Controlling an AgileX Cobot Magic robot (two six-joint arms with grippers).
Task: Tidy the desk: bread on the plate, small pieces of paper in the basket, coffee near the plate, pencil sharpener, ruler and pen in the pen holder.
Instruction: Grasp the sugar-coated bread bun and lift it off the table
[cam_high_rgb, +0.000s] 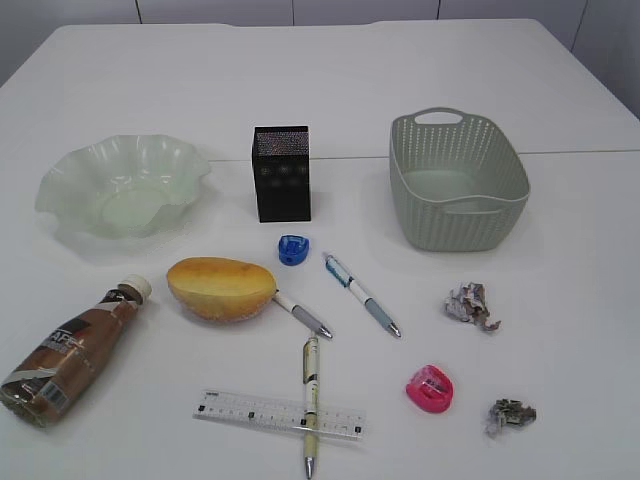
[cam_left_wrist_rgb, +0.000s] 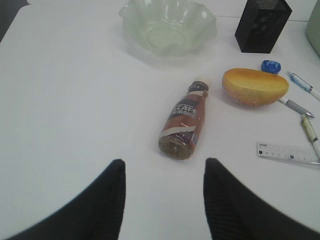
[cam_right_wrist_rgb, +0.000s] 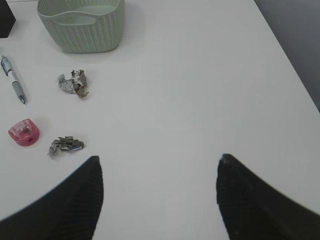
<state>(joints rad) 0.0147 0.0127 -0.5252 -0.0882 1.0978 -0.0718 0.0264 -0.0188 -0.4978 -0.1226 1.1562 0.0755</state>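
White surface (cam_high_rgb: 560, 330) carries everything, and nothing has been gathered yet. The left arm's black fingers (cam_left_wrist_rgb: 227, 200) stand wide apart over bare surface, holding nothing. Just ahead of them lies the brown coffee bottle (cam_left_wrist_rgb: 185, 120) on its side, cap pointing away. Farther ahead sits the pale green ruffled glass plate (cam_left_wrist_rgb: 167, 25), with nothing on it. Ahead and to the right of these fingers rests the golden oval bread roll (cam_left_wrist_rgb: 255, 86), with the clear plastic ruler (cam_left_wrist_rgb: 287, 151) nearer, the small blue pencil sharpener (cam_left_wrist_rgb: 271, 66) behind the roll, and the black mesh pen holder (cam_left_wrist_rgb: 262, 22) beyond.

The right arm's black fingers (cam_right_wrist_rgb: 250, 200) are likewise wide and hold nothing. To their left, ahead, lie two crumpled paper scraps (cam_right_wrist_rgb: 73, 83) (cam_right_wrist_rgb: 65, 145) and the pink pencil sharpener (cam_right_wrist_rgb: 23, 132). The grey-green woven plastic basket (cam_right_wrist_rgb: 82, 25) stands far ahead of them. Three pens (cam_high_rgb: 362, 295) (cam_high_rgb: 310, 405) (cam_high_rgb: 303, 315) lie loose between roll and scraps; one crosses the ruler.
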